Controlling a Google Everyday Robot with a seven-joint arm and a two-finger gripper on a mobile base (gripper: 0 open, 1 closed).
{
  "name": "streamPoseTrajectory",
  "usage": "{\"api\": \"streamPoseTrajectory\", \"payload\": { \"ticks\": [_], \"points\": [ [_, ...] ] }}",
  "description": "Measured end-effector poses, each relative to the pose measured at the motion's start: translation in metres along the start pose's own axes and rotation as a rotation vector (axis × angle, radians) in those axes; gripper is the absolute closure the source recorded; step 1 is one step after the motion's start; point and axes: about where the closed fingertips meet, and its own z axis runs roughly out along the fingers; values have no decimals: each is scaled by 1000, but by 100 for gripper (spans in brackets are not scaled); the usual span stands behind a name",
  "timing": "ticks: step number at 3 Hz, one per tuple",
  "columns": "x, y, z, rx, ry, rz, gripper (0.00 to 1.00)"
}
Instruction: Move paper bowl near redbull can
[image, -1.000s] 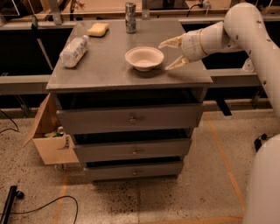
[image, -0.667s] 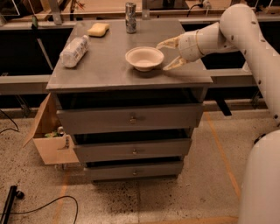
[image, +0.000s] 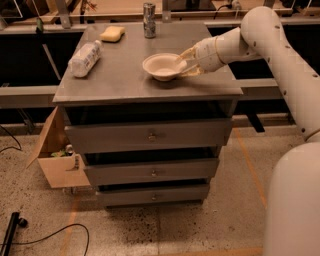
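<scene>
Nearest the lens, a black cable (image: 46, 235) trails over the speckled floor at left, and an open cardboard box (image: 54, 161) leans against the grey three-drawer cabinet (image: 150, 171). On the cabinet's flat top (image: 120, 80), toward its front right, sits the paper bowl (image: 163, 66), upright and empty. My white arm (image: 272, 45) reaches in from the right, and my gripper (image: 183, 63) is at the bowl's right side, its two pale fingers (image: 192, 73) spread apart with the bowl's right rim between them, one in front and one behind. They look open around the rim, but I cannot tell whether they touch it or merely flank it. Farther back on the left lies a clear plastic bottle (image: 85, 58) on its side, and beyond it a yellow sponge (image: 112, 34). At the far edge of the top stands the redbull can (image: 149, 20), upright, just right of the sponge, behind the bowl and well apart from it.
</scene>
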Motion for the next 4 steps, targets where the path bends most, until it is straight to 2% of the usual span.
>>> {"api": "streamPoseTrajectory", "payload": {
  "ticks": [1,2,3,4],
  "points": [
    [-11,6,15,-43,-38,-7,98],
    [-15,3,19,-60,-47,-10,100],
    [-8,-28,11,-41,-3,-29,100],
    [10,-63,-8,15,96,-24,100]
  ]
}}
